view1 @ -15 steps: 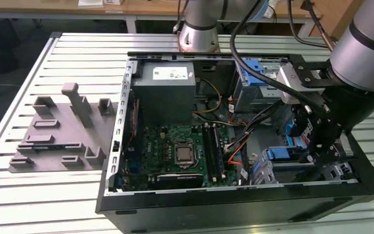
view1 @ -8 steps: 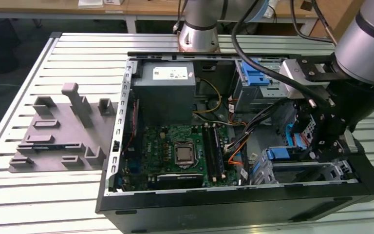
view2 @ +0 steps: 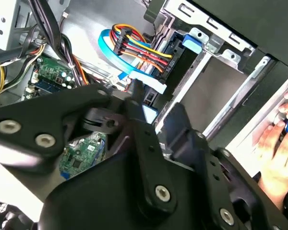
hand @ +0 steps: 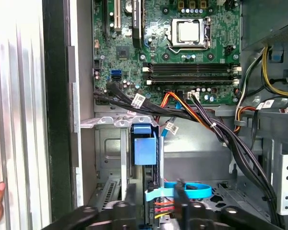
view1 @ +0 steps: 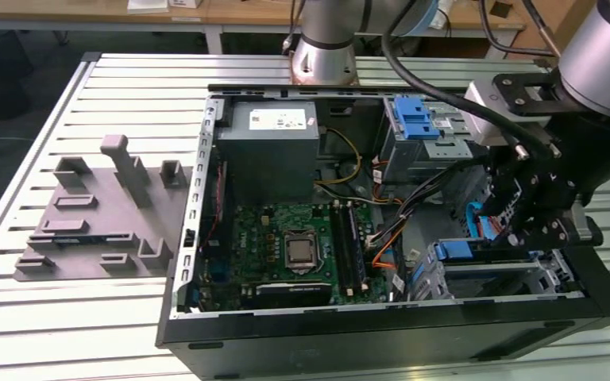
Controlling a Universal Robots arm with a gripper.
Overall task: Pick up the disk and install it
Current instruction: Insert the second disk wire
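The hand (hand: 156,203) is not clamped on the disk (hand: 145,148), which stands on edge in the drive cage (hand: 110,158) just below the motherboard (hand: 168,48). It should probably go straight in, clear of the cables (hand: 182,112).

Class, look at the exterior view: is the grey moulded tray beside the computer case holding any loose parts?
Yes. The grey tray, at the exterior view's left of the computer case, holds a thin dark stick in one long slot; the other slots are bare.

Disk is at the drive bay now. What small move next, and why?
Probably a short, slow push straight along the bay slot. In the first wrist view the disk stands edge-on in the metal bay just ahead of the gripper, and the blue ribbon cable crosses close by, so it might snag.
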